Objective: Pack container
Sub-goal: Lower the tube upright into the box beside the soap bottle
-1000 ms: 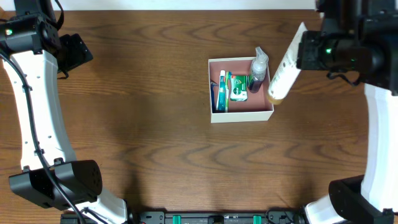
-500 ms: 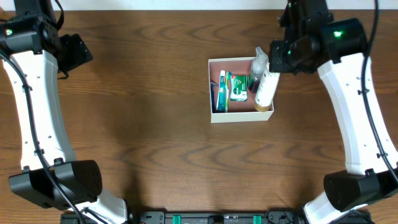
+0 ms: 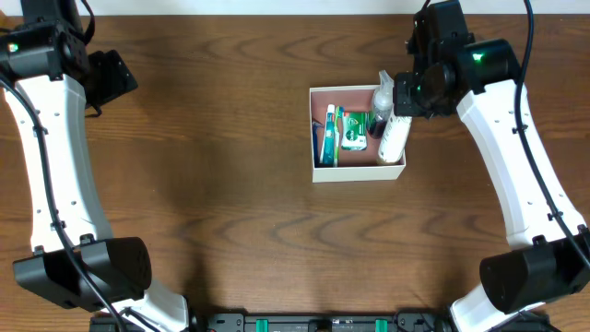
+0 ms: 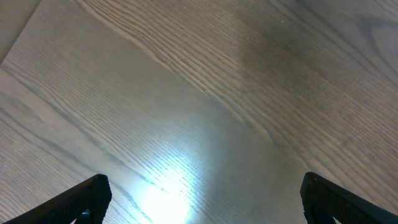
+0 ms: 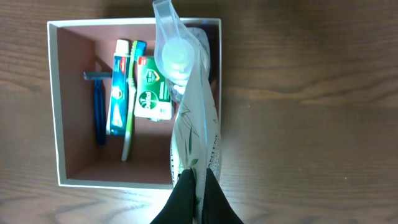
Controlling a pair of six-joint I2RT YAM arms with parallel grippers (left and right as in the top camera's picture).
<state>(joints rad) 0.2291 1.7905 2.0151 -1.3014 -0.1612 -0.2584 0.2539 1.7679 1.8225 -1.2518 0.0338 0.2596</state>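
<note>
The container (image 3: 358,170) is a square white-walled box with a pink inside, at mid-table. In the right wrist view its left wall (image 5: 55,106) shows. My right gripper (image 3: 412,90) is shut on the flat tail of a white leaf-printed tube (image 3: 395,136). In the right wrist view the gripper (image 5: 196,190) pinches the tube (image 5: 194,124), which hangs over the container's right side, tan cap (image 5: 174,55) pointing into it. My left gripper (image 3: 112,76) is open and empty over bare wood at the far left (image 4: 202,208).
Inside the container lie a blue razor (image 5: 98,106), a toothpaste tube (image 5: 118,87), a green toothbrush (image 5: 132,99) and a green box (image 5: 154,90). A dark pump bottle (image 3: 380,118) stands at its right rear, next to the held tube.
My right arm has swung left and down with the tube, from beside the container's right wall to over its right side. The left arm has not moved.
</note>
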